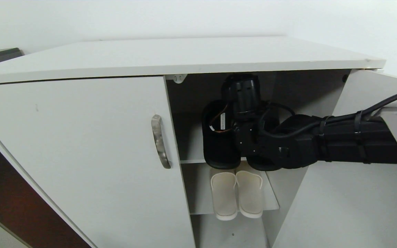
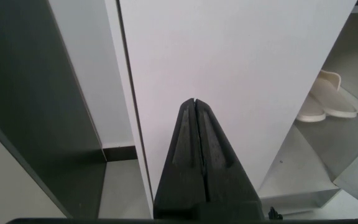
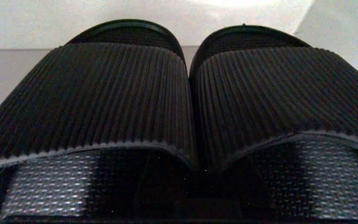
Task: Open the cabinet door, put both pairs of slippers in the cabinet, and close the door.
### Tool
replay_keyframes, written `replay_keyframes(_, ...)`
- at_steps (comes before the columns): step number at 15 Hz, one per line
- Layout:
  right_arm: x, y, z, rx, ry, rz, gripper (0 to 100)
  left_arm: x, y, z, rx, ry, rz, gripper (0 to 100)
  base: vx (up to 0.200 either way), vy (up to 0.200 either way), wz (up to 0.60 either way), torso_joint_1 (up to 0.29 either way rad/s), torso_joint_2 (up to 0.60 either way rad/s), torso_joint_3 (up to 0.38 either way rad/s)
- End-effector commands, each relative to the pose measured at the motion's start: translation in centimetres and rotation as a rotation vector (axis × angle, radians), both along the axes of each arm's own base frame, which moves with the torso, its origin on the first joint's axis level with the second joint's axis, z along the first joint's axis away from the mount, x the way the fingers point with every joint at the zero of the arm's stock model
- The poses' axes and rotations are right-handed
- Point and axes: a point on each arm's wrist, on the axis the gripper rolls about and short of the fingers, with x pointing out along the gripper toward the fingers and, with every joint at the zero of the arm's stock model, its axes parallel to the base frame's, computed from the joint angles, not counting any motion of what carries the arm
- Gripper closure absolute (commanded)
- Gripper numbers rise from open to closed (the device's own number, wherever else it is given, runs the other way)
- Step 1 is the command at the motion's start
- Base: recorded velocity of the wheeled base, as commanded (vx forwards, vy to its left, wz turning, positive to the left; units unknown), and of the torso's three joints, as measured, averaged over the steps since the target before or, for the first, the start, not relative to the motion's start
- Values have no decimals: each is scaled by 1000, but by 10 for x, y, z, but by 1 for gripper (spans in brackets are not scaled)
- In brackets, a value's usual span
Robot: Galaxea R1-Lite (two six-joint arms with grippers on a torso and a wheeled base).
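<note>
Room for moving is given on the right half of the white flat-topped wooden cabinet [image 1: 184, 58]. There the white right door [image 1: 339, 206] stands swung outward, and the opening is bounded by the edge of the closed white left door [image 1: 81, 155] with its curved brushed-metal handle [image 1: 160, 142].

The black right arm [image 1: 339, 144] is seen passing through that opening at the level of the cabinet's upper shelf [image 1: 191, 160]. How far the right claw [image 1: 241, 100] is open cannot be told. It is seen at the pair of black ribbed-strap rubber slippers [image 1: 219, 144].

The left claw [image 2: 194, 106] is pressed fully together and holds nothing. It is seen close before the cabinet's closed door panel.

The black slippers are laid side by side and touching on the upper shelf. Their long axes run from the cabinet's front to its back, and the near ends overhang the shelf's front edge.

The pair of cream-white open-toed slippers [image 1: 236, 194] is laid on the cabinet's lower shelf [image 1: 200, 206]. They lie parallel, straps toward the back, with their heels past the front edge.
</note>
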Motion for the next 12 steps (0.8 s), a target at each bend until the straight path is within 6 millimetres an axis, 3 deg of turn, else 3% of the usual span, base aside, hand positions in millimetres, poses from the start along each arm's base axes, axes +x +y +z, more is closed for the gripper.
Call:
replay_keyframes(1,9,3,-11,-12,15,1,100,0,0,0,0,1,2,100,0,0,0,0,0,0)
replay_keyframes(10,25,2,-22,-21,24,-24,100,0,0,0,1,1,2,100,0,0,0,0,0,0)
replay_keyframes(11,25,2,-22,-21,24,-24,0,0,0,0,1,1,2,100,0,0,0,0,0,0)
replay_keyframes(12,25,2,-22,-21,24,-24,0,0,0,0,0,1,2,100,0,0,0,0,0,0)
